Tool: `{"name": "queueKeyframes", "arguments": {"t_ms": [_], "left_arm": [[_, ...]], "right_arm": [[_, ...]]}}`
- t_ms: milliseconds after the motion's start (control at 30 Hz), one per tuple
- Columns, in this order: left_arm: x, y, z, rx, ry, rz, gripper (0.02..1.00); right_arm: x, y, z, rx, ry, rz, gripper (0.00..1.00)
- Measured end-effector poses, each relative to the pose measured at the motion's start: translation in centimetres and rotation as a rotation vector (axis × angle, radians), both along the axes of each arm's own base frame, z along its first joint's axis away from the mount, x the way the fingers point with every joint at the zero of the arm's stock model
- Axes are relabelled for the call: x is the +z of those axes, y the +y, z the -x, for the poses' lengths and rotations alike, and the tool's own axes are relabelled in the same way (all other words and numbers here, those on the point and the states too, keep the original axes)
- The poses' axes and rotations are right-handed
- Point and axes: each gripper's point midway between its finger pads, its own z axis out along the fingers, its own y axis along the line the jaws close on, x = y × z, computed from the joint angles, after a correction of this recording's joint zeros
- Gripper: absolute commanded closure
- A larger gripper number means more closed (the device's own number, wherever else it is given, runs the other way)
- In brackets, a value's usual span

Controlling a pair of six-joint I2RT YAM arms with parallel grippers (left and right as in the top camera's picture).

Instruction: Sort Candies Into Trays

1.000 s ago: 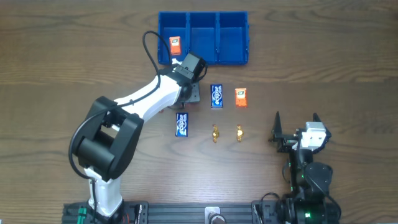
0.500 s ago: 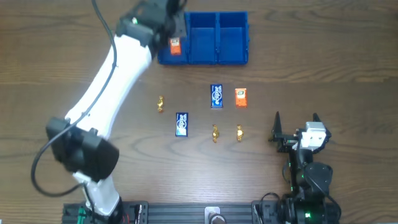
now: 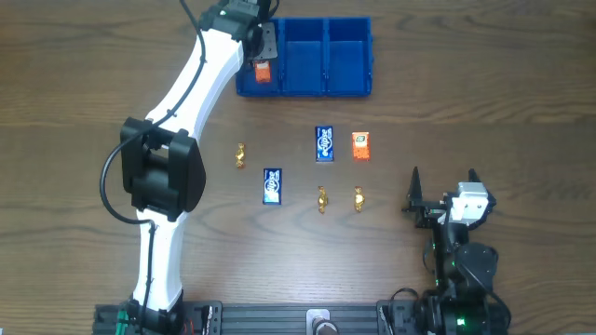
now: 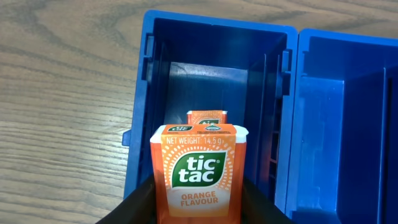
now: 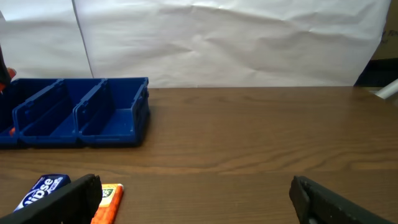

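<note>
Far left: left gripper (image 4: 199, 202) clamped on orange candy box (image 4: 200, 174), its lower end cut off, over blue tray (image 4: 211, 25), leftmost compartment | second orange box (image 4: 207, 116) inside, mostly hidden behind it | near right: right gripper (image 3: 442, 191) spread wide, holding nothing | mid-table: loose candies (image 3: 324, 143)

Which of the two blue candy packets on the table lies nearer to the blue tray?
The blue packet directly beside the orange packet. The other blue packet lies alone, farther from the tray and closer to the arm bases.
</note>
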Motion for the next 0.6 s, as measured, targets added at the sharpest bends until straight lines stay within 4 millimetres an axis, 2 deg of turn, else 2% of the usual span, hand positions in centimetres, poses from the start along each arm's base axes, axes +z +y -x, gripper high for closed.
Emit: {"name": "queueKeyframes", "arguments": {"t_ms": [67, 100, 267, 367, 400, 433, 500, 533, 600], "left_arm": [[0.0, 0.0, 0.0, -0.009, 0.002, -0.003, 0.211], [0.0, 0.0, 0.0, -0.010, 0.002, -0.002, 0.174], [0.1, -0.5, 0.1, -0.024, -0.002, -0.002, 0.154], [1.6, -2.5, 1.2, -0.054, -0.022, -0.013, 0.143], [3.2, -4.6, 2.5, -0.077, -0.042, -0.014, 0.143], [6.0, -8.5, 5.1, -0.134, -0.082, 0.000, 0.141], [7.9, -11.8, 7.9, -0.181, -0.095, 0.019, 0.141], [9.0, -14.7, 10.6, -0.214, -0.096, 0.043, 0.141], [9.0, -18.3, 14.1, -0.253, -0.074, 0.070, 0.139]], "right_arm": [[0.0, 0.0, 0.0, 0.000, 0.000, 0.000, 0.003], [0.0, 0.0, 0.0, 0.000, 0.000, 0.000, 0.003], [0.0, 0.0, 0.0, 0.000, 0.000, 0.000, 0.003], [0.0, 0.0, 0.0, 0.000, 0.000, 0.000, 0.003], [0.0, 0.0, 0.0, 0.000, 0.000, 0.000, 0.003], [0.0, 0.0, 0.0, 0.000, 0.000, 0.000, 0.003], [0.0, 0.0, 0.0, 0.000, 0.000, 0.000, 0.005], [0.0, 0.0, 0.0, 0.000, 0.000, 0.000, 0.003], [0.0, 0.0, 0.0, 0.000, 0.000, 0.000, 0.003]]}}
